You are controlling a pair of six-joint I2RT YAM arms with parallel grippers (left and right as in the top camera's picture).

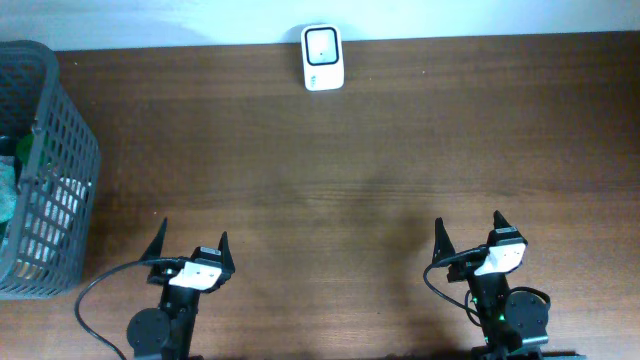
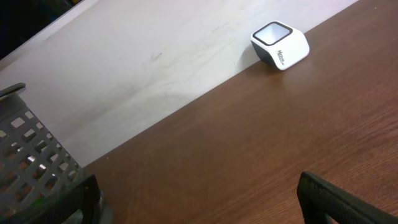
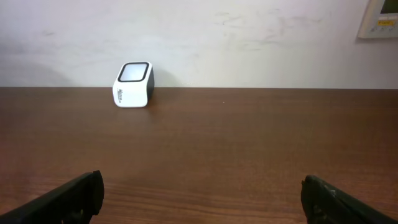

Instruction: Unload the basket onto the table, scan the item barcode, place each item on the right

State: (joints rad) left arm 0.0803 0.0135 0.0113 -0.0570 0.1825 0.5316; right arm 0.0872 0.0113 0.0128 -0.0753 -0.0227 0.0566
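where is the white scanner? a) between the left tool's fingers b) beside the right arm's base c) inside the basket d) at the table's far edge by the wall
d: the white scanner stands at the far edge of the table, against the wall, apart from the basket.

Far, left of centre: small white boxy scanner, black sides, pale glossy top window, stands on dark brown wooden table close against off-white wall. Beige wall panel in top right corner. Near: right gripper, black fingertips spread wide at bottom corners.
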